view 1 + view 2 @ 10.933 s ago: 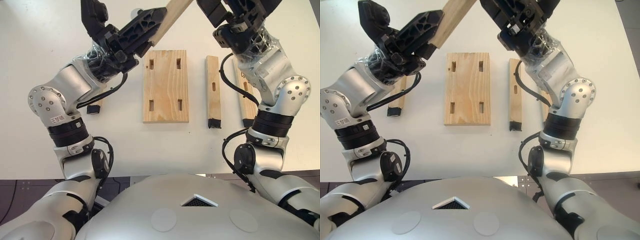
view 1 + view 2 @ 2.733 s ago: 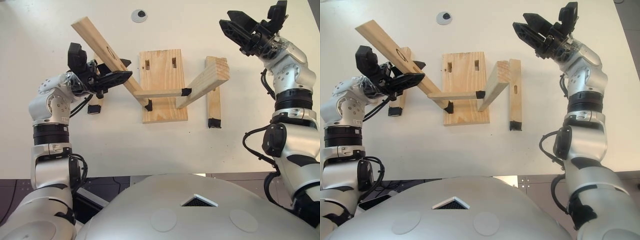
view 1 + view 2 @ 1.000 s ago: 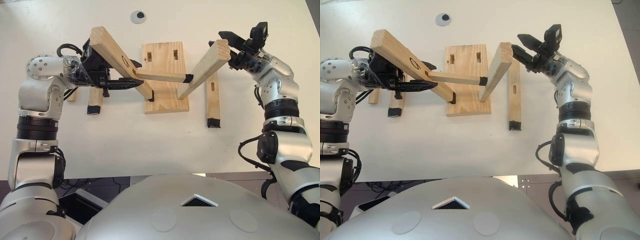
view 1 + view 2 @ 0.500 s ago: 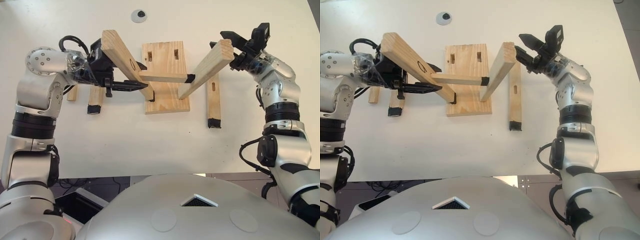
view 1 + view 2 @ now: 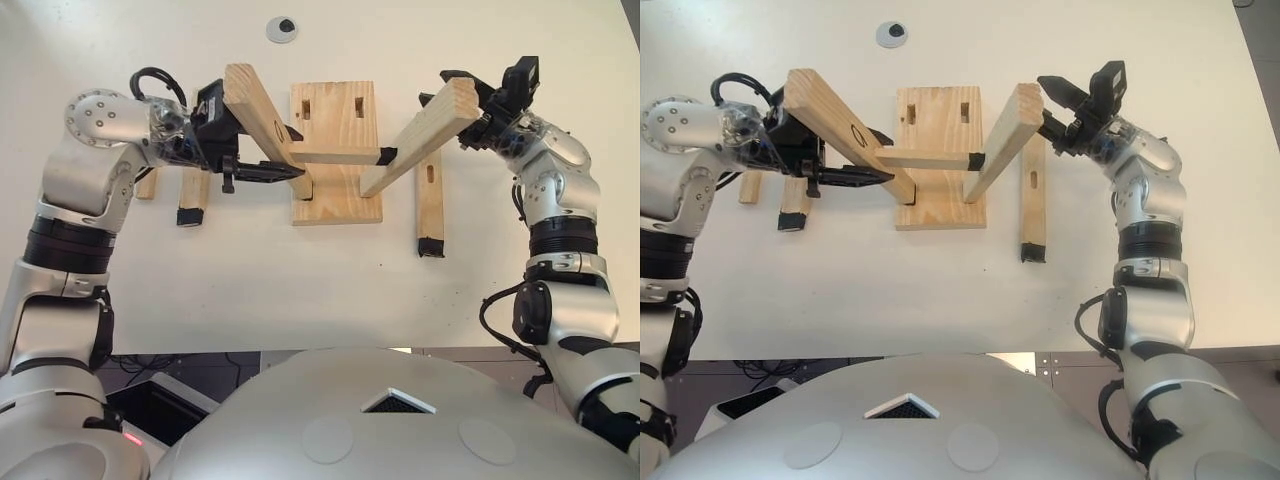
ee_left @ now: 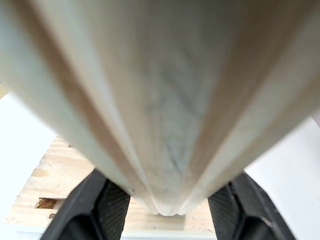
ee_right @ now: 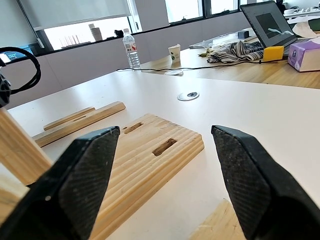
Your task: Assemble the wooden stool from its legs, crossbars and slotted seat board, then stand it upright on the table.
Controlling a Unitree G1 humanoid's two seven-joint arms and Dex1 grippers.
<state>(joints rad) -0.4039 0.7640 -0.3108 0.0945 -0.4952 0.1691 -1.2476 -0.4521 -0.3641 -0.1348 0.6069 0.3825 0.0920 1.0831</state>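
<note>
Overhead, from the head camera, the slanted leg (image 5: 258, 115) covers the middle of the left claw (image 5: 290, 152), which is open around it. One black finger (image 5: 250, 172) shows along the leg's lower edge, pointing toward the crossbar (image 5: 335, 156). That crossbar joins this leg to a second leg (image 5: 1000, 140). Both are tilted above the slotted seat board (image 5: 345, 205), which lies flat on the white surface (image 5: 300, 290). The right claw (image 5: 1050, 104) is spread wide at the second leg's upper end; whether a fingertip touches the wood cannot be told. Nearer the robot than that claw, a loose leg (image 5: 430, 205) lies flat. Beside the left claw, two more wooden pieces (image 5: 190, 195) are half covered by the arm. A round disc (image 5: 286, 28) sits beyond the board.

At the left wrist, the slanted leg (image 6: 165, 100) looms so near that its near end is cut off. The left claw (image 6: 167, 207) is open around it, with a ribbed pad (image 6: 107, 210) on either side. Past the pads lie a corner of the seat board (image 6: 55, 175), one slot (image 6: 44, 202) and some surface (image 6: 25, 120).

At the right wrist, the right claw (image 7: 164, 132) gapes, its pads (image 7: 90, 185) well apart, and the seat board (image 7: 145, 155) is seen through the gap. A cut-off wooden strip (image 7: 15, 150) stands just beside one pad. Ahead lie the wooden pieces (image 7: 80, 122) and the disc (image 7: 189, 95). Farther off are a bottle (image 7: 132, 55), a paper cup (image 7: 174, 52) and a laptop (image 7: 272, 22).
</note>
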